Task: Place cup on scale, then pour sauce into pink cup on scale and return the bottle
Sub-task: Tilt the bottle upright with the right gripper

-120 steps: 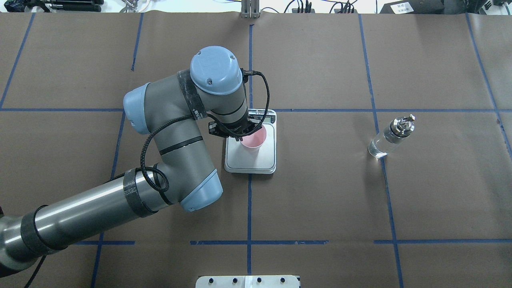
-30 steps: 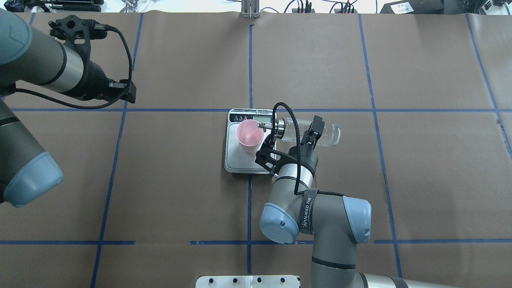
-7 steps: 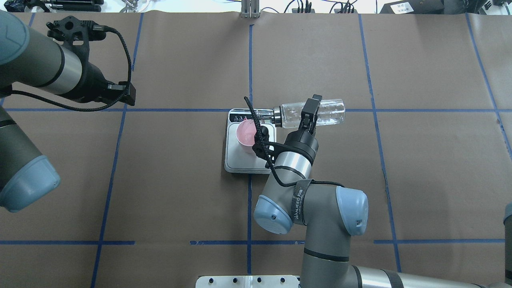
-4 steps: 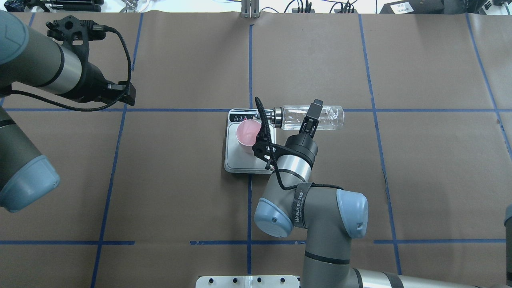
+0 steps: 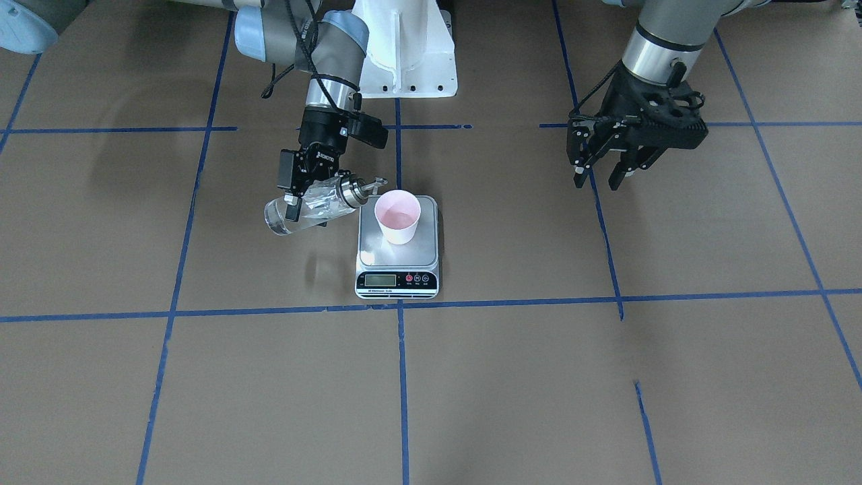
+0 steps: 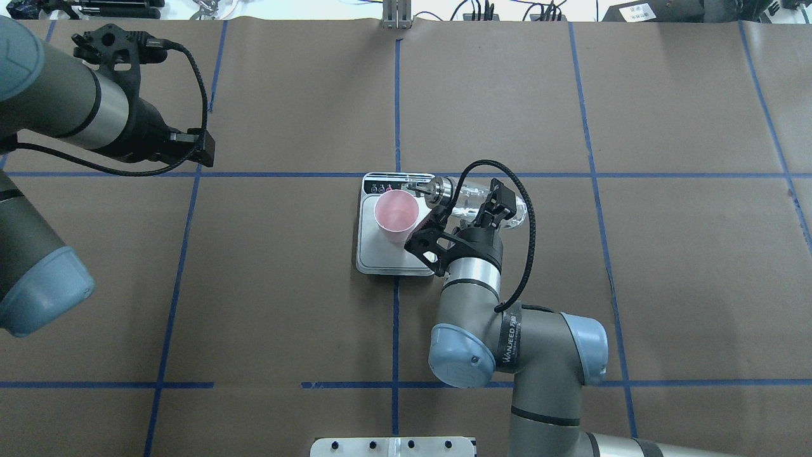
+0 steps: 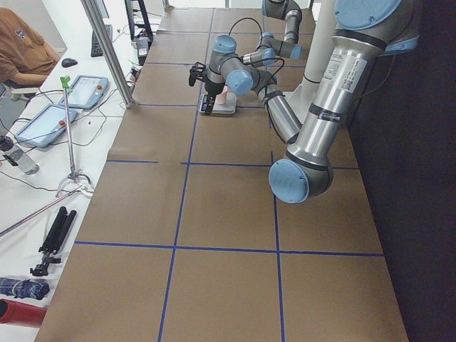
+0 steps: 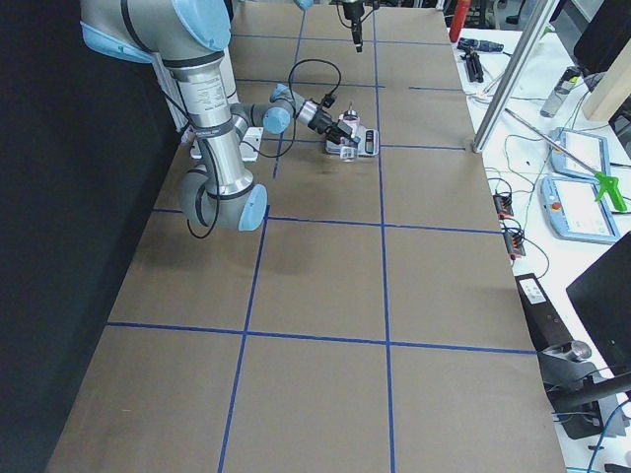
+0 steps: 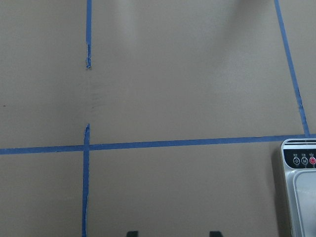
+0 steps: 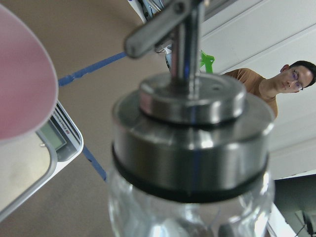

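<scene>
The pink cup stands upright on the scale, in the middle of its plate; both also show in the overhead view as cup and scale. My right gripper is shut on the glass bottle, held in the air beside the scale. The bottle is tilted, its metal cap and spout raised and close to the cup's rim, its base lower. My left gripper is open and empty, far off, above the table.
Brown paper with blue tape lines covers the table. The robot's white base plate is at the near edge. The left wrist view shows the scale's corner at the right edge. An operator sits beyond the table's end.
My right wrist has turned and drawn back toward me, swinging the bottle from nearly level to spout-up. The cup, the scale and my left arm have not moved.
</scene>
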You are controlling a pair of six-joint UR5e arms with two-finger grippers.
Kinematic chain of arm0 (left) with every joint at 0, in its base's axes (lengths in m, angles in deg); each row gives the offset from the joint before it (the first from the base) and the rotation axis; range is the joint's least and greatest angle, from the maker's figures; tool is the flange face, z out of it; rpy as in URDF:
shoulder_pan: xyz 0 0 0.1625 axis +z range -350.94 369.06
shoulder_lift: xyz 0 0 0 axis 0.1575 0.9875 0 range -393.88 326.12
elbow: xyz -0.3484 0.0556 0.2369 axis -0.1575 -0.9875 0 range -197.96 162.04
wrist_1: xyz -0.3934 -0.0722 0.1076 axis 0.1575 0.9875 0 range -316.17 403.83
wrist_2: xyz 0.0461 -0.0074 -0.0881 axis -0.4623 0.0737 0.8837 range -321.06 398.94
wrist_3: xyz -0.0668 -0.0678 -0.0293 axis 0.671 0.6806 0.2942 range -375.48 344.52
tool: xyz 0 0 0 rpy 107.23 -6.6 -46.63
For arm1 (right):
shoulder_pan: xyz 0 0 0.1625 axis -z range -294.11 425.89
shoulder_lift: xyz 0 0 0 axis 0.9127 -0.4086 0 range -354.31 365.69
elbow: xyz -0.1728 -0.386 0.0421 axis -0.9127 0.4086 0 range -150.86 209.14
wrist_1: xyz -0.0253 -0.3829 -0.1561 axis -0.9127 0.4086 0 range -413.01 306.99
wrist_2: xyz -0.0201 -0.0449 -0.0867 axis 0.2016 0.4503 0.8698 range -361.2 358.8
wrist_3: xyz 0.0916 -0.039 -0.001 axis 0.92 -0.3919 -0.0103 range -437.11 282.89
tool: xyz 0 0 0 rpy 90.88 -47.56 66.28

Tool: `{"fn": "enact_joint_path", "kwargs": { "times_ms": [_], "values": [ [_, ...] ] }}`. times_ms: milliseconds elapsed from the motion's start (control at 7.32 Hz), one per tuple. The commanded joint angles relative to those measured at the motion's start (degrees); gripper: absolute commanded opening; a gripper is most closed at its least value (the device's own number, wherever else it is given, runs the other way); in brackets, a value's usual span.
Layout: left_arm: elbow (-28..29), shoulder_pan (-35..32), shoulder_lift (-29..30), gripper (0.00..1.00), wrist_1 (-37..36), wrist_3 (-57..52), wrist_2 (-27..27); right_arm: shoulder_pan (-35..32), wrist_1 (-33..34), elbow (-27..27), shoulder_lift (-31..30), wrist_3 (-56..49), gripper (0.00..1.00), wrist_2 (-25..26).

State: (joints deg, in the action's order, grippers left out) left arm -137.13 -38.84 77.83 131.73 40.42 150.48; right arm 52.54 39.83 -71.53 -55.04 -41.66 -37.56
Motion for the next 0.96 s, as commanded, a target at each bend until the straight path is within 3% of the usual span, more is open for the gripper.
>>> {"fn": "enact_joint_path", "kwargs": {
  "times_ms": [0,273,546,819],
  "values": [
    [0.1,0.0,0.0,0.58,0.0,0.0,0.0,-1.3,-11.5,-1.9,-3.2,4.6,0.00,-5.7],
    [0.4,0.1,0.0,0.58,0.1,0.0,0.0,-2.6,-26.9,-2.9,-9.7,12.7,0.00,-9.2],
    [0.4,0.1,0.0,0.58,0.1,-0.1,0.0,-3.2,-34.0,-3.0,-12.7,23.3,0.00,-9.8],
    [0.5,0.1,0.0,0.58,0.1,-0.1,0.0,-3.7,-34.6,-4.8,-16.4,26.2,0.00,-9.8]
  ]
}}
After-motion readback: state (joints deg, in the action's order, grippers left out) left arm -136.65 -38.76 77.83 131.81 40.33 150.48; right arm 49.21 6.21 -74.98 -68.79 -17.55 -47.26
